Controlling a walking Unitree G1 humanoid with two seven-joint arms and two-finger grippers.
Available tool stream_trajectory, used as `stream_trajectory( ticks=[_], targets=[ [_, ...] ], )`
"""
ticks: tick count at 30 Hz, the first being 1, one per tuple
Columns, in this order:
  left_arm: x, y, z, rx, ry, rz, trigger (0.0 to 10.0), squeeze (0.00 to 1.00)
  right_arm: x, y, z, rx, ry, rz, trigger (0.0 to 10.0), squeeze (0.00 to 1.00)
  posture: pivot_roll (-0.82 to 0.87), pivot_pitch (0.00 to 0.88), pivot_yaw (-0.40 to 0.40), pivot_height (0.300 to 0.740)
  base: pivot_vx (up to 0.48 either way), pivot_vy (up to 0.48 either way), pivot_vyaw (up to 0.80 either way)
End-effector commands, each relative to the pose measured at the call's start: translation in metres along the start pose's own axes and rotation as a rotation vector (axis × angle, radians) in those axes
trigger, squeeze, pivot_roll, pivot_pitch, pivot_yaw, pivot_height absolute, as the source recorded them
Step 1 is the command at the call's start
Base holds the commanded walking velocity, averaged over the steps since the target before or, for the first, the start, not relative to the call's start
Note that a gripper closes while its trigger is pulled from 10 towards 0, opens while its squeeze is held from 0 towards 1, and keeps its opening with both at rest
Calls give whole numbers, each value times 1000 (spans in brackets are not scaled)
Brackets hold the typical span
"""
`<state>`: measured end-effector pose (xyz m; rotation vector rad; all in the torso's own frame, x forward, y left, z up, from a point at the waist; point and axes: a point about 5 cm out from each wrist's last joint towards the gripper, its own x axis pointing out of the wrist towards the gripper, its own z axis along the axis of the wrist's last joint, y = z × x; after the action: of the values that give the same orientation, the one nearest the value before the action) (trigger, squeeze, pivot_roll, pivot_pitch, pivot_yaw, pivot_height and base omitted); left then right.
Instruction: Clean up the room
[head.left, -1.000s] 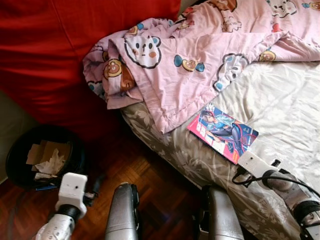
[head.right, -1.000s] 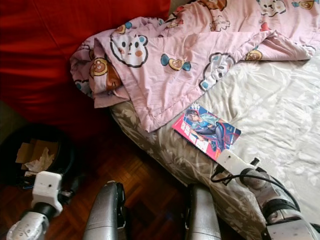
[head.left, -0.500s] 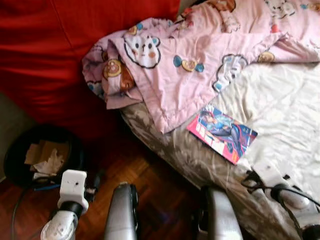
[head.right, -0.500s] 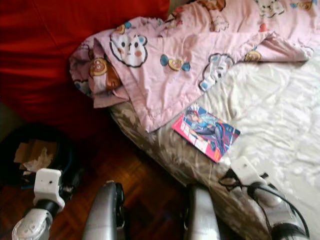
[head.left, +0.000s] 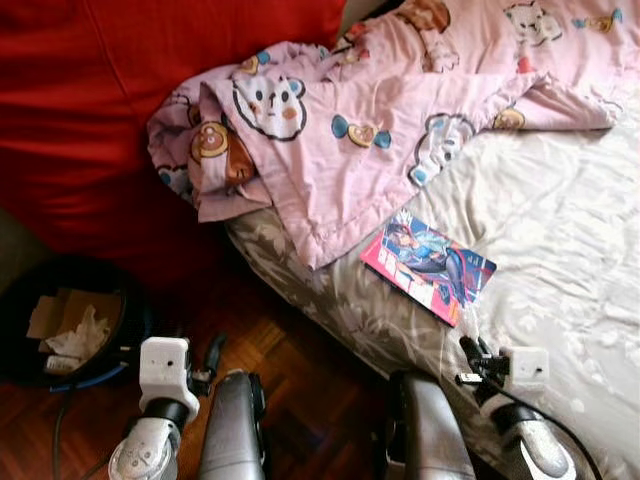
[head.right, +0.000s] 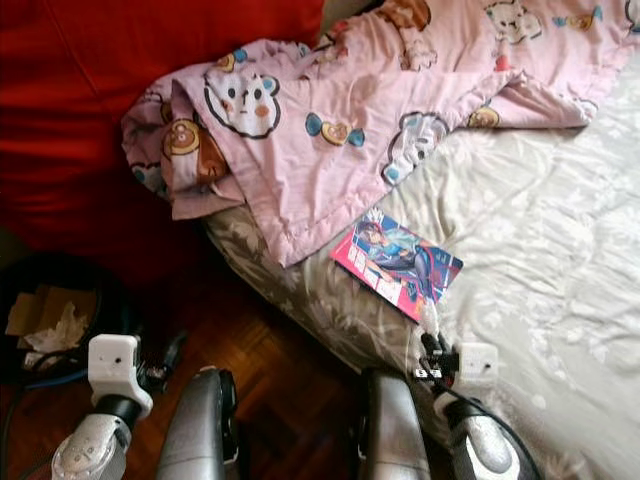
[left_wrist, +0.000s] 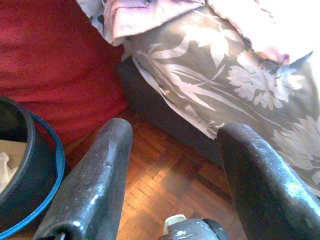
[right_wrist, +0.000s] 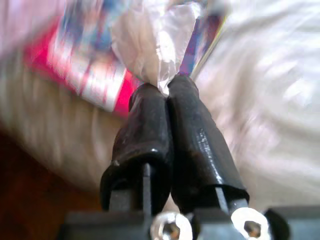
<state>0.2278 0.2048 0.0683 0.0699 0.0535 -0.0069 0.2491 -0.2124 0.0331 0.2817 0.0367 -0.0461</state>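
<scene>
My right gripper (right_wrist: 165, 91) is shut on a scrap of clear plastic wrap (right_wrist: 155, 45), pinched at its fingertips. It hovers over the bed's near edge (head.left: 472, 352), just short of a pink and blue comic book (head.left: 428, 265) lying flat on the sheet. Low on the left, my left gripper (left_wrist: 175, 131) is open and holds nothing, above the wooden floor (left_wrist: 170, 172) beside a black waste bin (head.left: 60, 320) holding paper and cardboard.
A pink cartoon-print blanket (head.left: 350, 130) lies rumpled over the bed's corner and far side. The bed (head.left: 570, 240) has a pale floral sheet. A large red cushion (head.left: 90, 100) lies behind the bin. A cable (head.left: 58, 440) runs along the floor.
My right arm has drawn back from the comic book toward me, and its gripper now points at the book. The left arm shifted slightly right. The camera moved a little.
</scene>
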Motion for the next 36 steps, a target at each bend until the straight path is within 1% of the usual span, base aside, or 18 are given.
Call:
stream_trajectory(
  ticks=[1,6,7,8,10,14,15,18,20,24,25,27,28,31,32,34,35,36],
  targets=[
    [-6,1,-10,-17,38,7,10000,0,-5,-2,2,36,-19,-45,10000,0,79,228,-7,593,0,0,0],
    [-5,1,-10,-22,39,10,10000,0,-2,5,3,9,-22,-20,10000,0,81,238,-12,593,0,0,0],
    [-5,2,-10,-23,40,13,10000,0,-1,5,4,7,-23,-32,10000,0,78,243,-16,593,0,0,0],
    [-7,4,-12,-23,48,23,10000,0,2,0,7,18,-31,-66,10000,0,77,249,-17,593,0,0,0],
    [-8,5,-13,-23,51,26,10000,0,3,-1,8,22,-33,-74,10000,0,78,250,-17,593,0,0,0],
    [-12,7,-18,-22,71,36,10000,0,3,-4,5,12,2,-88,10000,0,82,260,-16,613,0,0,0],
    [-14,9,-23,-22,90,42,10000,0,2,-5,-3,2,40,-88,10000,0,83,264,-17,623,0,0,0],
    [-15,11,-31,-21,118,46,10000,0,0,-7,-10,-16,73,-87,10000,0,88,267,-18,633,0,0,0],
    [-16,14,-39,-23,148,61,10000,0,-3,-10,-20,-29,125,-92,10000,0,87,267,-19,648,0,0,0],
    [-16,20,-53,-29,204,82,10000,0,-14,-17,-40,-71,230,-114,10000,0,90,261,-17,668,0,0,0],
    [-18,24,-63,-40,246,104,10000,0,-21,-22,-49,-80,283,-129,10000,0,91,257,-16,678,0,0,0],
    [-19,25,-66,-47,260,112,10000,0,-23,-23,-53,-84,302,-138,10000,0,91,248,-14,683,0,0,0],
    [-21,26,-74,-55,291,125,10000,0,-26,-26,-59,-89,336,-152,10000,0,91,238,-12,693,0,0,0],
    [-25,27,-88,-63,347,133,10000,0,-31,-30,-67,-91,385,-170,10000,0,89,217,-9,708,0,0,0],
    [-31,24,-102,-70,416,129,10000,0,-35,-33,-73,-66,428,-213,10000,0,87,181,-7,718,0,0,0],
    [-33,23,-105,-71,434,127,10000,0,-37,-34,-75,-60,440,-226,10000,0,87,181,-7,723,0,0,0],
    [-35,22,-111,-77,464,123,10000,0,-38,-35,-78,-58,461,-231,10000,0,92,153,-4,728,0,0,0],
    [-35,22,-111,-77,464,123,10000,0,-38,-35,-78,-58,461,-231,10000,0,92,153,-4,728,0,0,0]
  ],
)
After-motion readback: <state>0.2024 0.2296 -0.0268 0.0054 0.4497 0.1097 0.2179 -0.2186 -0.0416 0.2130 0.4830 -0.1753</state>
